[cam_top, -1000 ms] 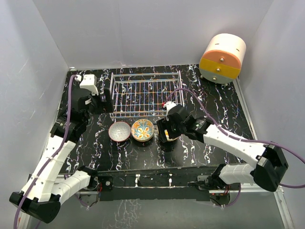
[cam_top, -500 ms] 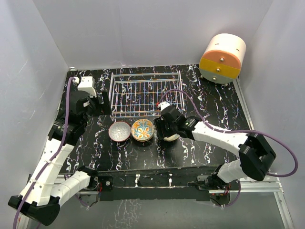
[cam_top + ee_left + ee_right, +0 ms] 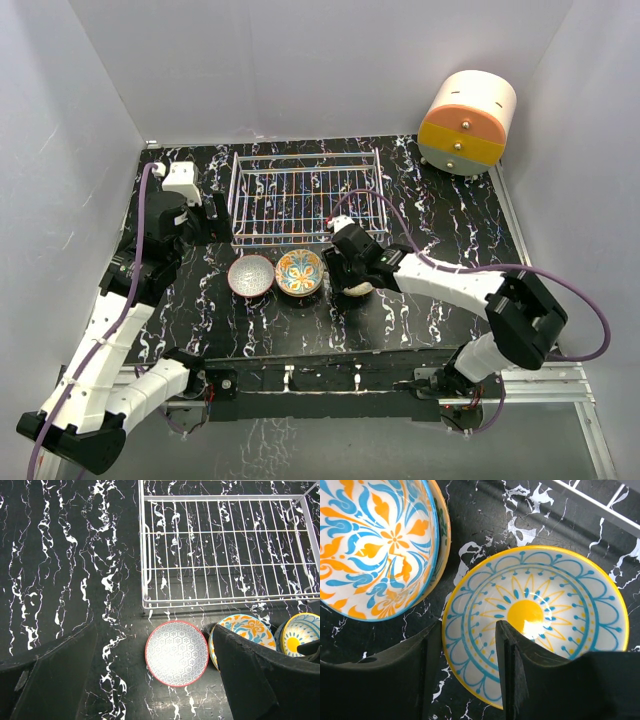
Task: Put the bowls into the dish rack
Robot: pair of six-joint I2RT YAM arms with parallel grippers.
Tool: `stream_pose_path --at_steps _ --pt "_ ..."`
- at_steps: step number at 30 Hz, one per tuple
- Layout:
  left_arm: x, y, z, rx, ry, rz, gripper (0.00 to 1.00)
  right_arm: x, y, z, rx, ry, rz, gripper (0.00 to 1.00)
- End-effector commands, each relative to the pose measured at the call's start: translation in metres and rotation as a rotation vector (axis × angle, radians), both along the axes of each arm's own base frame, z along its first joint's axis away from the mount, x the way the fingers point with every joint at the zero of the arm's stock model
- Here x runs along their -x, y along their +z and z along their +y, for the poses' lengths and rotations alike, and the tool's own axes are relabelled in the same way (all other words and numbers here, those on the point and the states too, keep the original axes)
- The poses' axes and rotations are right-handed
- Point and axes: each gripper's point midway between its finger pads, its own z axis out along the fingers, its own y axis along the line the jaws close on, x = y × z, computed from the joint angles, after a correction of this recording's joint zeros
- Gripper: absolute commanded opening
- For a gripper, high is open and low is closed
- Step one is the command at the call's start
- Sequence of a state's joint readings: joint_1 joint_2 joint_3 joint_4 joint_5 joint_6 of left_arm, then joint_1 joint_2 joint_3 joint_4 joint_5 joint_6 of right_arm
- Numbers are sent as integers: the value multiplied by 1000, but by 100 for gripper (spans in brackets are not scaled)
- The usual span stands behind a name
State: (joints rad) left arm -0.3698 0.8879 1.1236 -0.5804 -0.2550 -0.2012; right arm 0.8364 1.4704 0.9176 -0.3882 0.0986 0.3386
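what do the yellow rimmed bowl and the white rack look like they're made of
The yellow-rimmed bowl looks like glazed ceramic: it is glossy, with a bright glare spot on its painted centre. The dish rack looks like thin wire coated white, probably metal underneath.

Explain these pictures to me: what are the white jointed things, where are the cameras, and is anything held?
They are two robot arms bolted to a black marbled table, each ending in a two-finger gripper. One picture looks down from above and behind; the other two come from cameras on the wrists, so the dark shapes at the bottom are fingers. On the table stand a white wire dish rack and, before it, a red-rimmed grey patterned bowl, an orange-and-blue floral bowl and a yellow-rimmed white bowl with blue lines. A cream-and-orange drum-shaped cabinet sits far right. The left gripper hangs open, holding nothing. The right gripper is open too, one finger either side of the yellow-rimmed bowl's edge.
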Motion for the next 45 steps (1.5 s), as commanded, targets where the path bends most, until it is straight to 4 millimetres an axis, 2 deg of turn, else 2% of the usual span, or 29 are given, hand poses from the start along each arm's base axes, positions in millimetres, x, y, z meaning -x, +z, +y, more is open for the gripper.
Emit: stream_pose_path --at_steps 1,6,17,19,21,24,27,35,38,45 --pt "6 11 5 -12 3 -27 97 -15 9 11 -28 -17 -67 46" --pt "9 11 7 -16 7 -29 97 -20 16 16 -49 -27 -90 44" --pt "13 7 11 -31 17 -24 97 -19 5 20 -10 -28 -66 48" --pt "14 6 12 -33 16 -22 97 -19 5 21 -9 -28 -67 47" --pt "14 5 12 -36 18 -20 97 -18 7 23 -19 -18 -63 38" --pt "15 5 13 -37 20 -21 97 -15 12 28 -50 3 -58 26" --pt "15 5 13 -35 21 -23 97 -13 21 31 -77 14 -59 21" --pt "15 3 12 -31 18 -17 97 -10 39 35 -119 30 -69 16" --pt "16 2 13 -32 20 -17 97 -11 47 35 -132 25 -83 8" --pt "16 0 13 -30 20 -14 97 -19 81 30 -154 7 -165 8"
